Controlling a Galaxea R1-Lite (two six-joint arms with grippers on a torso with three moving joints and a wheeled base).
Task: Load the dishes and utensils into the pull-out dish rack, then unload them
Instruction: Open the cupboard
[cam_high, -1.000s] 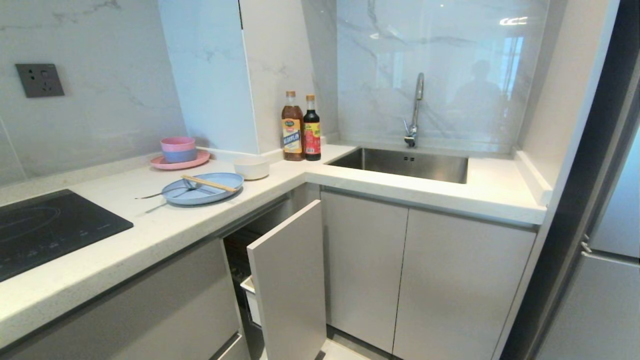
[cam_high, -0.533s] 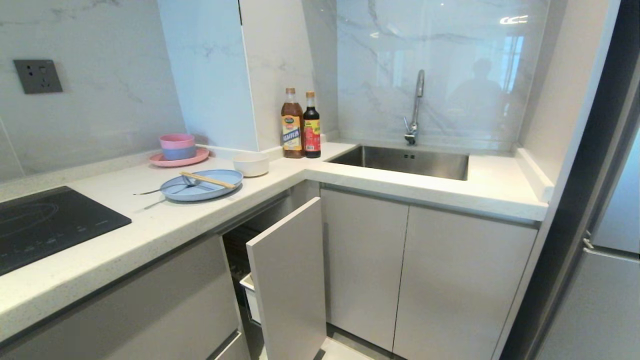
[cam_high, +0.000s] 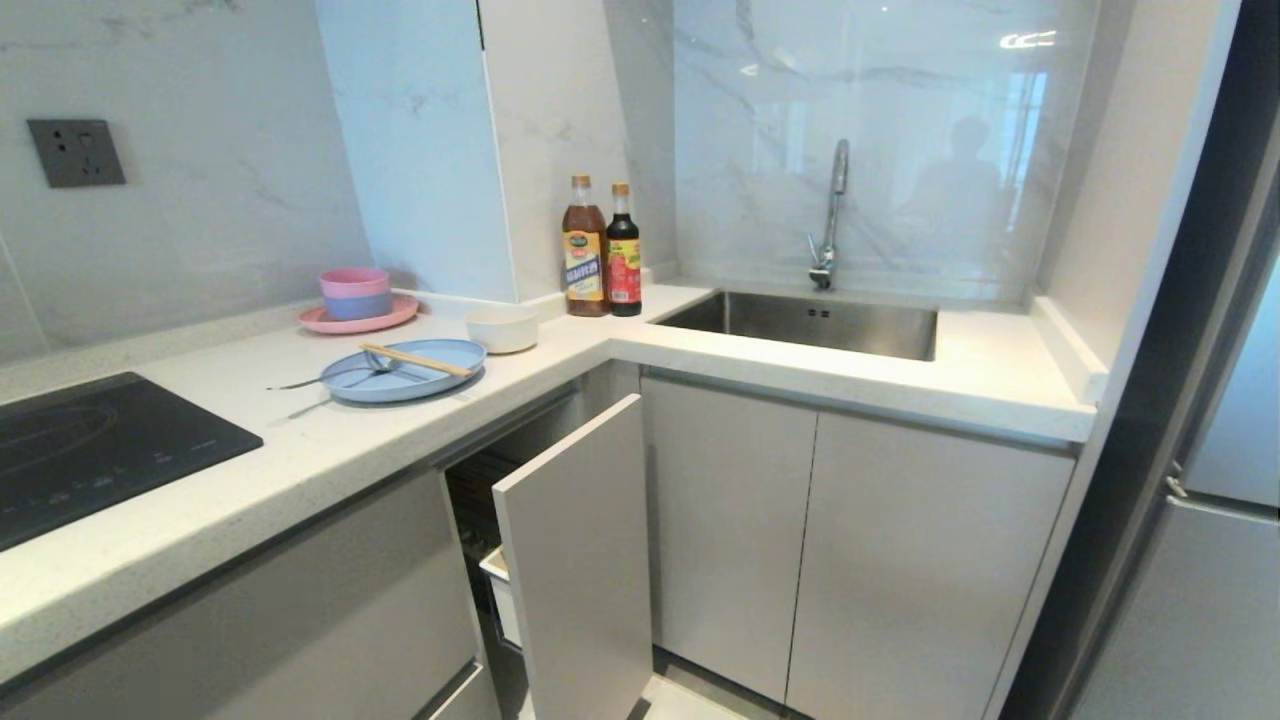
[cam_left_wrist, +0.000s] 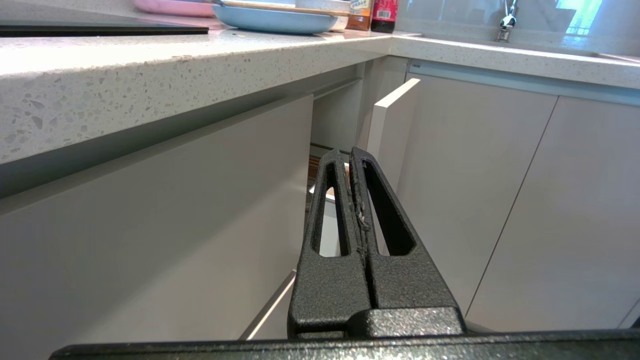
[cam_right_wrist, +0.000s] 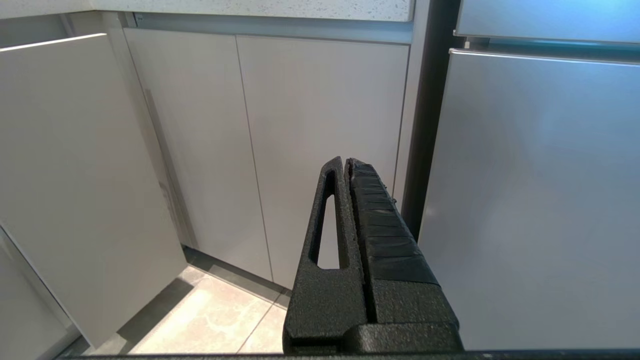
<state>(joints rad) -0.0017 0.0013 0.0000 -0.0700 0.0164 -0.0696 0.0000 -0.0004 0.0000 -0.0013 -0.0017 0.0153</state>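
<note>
1. Pull-out dish rack (cam_high: 575, 560) stands partly drawn out under the countertop (cam_high: 300, 470), its narrow grey door front facing me, a white tray edge just behind it.
2. Above the rack on the countertop lies the pale blue plate (cam_high: 405, 371), with chopsticks (cam_high: 415, 359) and fork (cam_high: 330, 378) across it.
3. Just beyond the plate sits the cream bowl (cam_high: 502, 328).
4. My left gripper (cam_left_wrist: 349, 165) hangs below the countertop, pointing toward the rack, jaws pressed together, empty.
5. My right gripper (cam_right_wrist: 345, 167) faces the cabinet doors right of the rack, likewise closed and empty.
</note>
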